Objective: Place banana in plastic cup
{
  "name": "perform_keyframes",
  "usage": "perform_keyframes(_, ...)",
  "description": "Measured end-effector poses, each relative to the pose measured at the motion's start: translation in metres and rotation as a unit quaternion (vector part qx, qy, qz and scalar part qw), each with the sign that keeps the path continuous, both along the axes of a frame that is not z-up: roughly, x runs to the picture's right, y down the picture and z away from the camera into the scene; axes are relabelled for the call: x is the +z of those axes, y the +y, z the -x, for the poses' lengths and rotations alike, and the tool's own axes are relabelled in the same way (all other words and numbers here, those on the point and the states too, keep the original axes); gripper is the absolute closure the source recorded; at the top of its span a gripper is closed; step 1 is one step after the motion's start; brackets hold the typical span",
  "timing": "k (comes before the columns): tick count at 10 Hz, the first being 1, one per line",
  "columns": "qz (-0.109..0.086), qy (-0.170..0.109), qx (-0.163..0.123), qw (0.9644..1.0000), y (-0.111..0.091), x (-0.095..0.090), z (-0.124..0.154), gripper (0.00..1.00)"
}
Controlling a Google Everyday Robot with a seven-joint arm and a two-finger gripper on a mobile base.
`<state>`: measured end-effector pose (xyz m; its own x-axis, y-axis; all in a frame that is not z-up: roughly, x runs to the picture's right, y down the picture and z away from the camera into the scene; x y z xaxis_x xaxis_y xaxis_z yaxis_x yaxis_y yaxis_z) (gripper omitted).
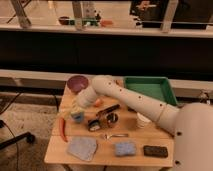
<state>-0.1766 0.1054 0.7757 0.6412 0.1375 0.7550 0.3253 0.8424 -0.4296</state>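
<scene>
My gripper (76, 106) is at the left part of the wooden table (60, 155), at the end of the white arm (125, 97) that reaches in from the lower right. It is part open around a small bluish plastic cup (77, 117) and holds it above the table. The gripper's pale yellow fingertips are at the cup.
A purple bowl (77, 83) sits at the back left and a green tray (148, 87) at the back right. A red chili (62, 129), a dark can (94, 125), a metal cup (112, 119), a white cup (143, 120), a fork (115, 135), two sponges (82, 148) (125, 148) and a black block (155, 151) lie around.
</scene>
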Motion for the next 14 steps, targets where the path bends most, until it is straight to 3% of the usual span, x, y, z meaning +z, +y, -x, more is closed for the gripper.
perform_keyframes(4,0.000,0.000,0.000,1.0000,0.0000,0.0000,0.0000,0.27)
perform_keyframes(5,0.000,0.000,0.000,1.0000,0.0000,0.0000,0.0000,0.22)
perform_keyframes(14,0.000,0.000,0.000,1.0000,-0.0001,0.0000,-0.0002,0.20)
